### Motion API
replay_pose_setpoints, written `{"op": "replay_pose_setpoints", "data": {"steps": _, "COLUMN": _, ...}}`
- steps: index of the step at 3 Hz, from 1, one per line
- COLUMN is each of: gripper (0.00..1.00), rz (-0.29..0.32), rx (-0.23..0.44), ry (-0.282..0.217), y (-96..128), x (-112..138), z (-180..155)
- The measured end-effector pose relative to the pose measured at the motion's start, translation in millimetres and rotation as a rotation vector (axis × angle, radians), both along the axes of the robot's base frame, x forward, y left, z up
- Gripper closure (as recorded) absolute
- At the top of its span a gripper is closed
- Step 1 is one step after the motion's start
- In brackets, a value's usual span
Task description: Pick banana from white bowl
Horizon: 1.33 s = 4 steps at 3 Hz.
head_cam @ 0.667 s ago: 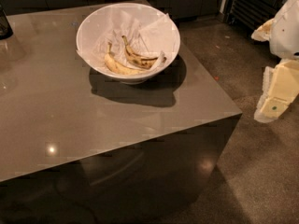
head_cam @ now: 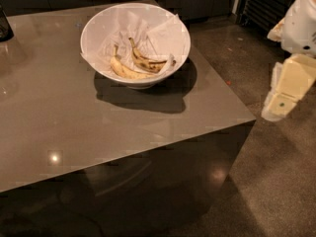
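Note:
The white bowl (head_cam: 170,36), lined with crumpled white paper, stands on the far part of a grey-brown table (head_cam: 59,117). Two bananas lie in it. The banana (head_cam: 144,59), darker and streaked brown, lies toward the right, its stem pointing to the back. A paler yellow banana (head_cam: 127,72) lies in front of it on the left. My gripper (head_cam: 276,108), cream-coloured, hangs off the table's right side over the floor, well to the right of the bowl and lower in the view. It holds nothing that I can see.
A dark object (head_cam: 4,24) stands at the table's far left edge. The table's right edge (head_cam: 222,78) lies between the gripper and the bowl. Dark cabinets run along the back, and a dark slatted rack (head_cam: 259,6) stands at the far right.
The gripper has shifted slightly up and left. The bowl and bananas have not moved.

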<state>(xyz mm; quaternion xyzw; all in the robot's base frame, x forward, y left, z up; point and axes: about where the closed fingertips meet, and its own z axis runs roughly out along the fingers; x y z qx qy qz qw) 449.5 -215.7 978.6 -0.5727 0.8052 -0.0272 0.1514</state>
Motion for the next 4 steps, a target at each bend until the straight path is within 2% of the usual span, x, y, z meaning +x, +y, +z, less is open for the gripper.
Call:
{"op": "replay_pose_setpoints", "data": {"steps": 1, "gripper": 0.00, "rz": -0.101, "rx": 0.028, "ry": 0.057, "y": 3.8, "x": 25.1, "z": 0.9}}
{"op": "replay_pose_setpoints", "data": {"steps": 2, "gripper": 0.00, "rz": -0.165, "rx": 0.043, "ry": 0.090, "y": 9.6, "x": 60.7, "z": 2.1}}
{"op": "replay_pose_setpoints", "data": {"steps": 4, "gripper": 0.00, "rz": -0.179, "rx": 0.086, "ry": 0.017, "y": 22.4, "x": 83.6, "z": 12.8}}
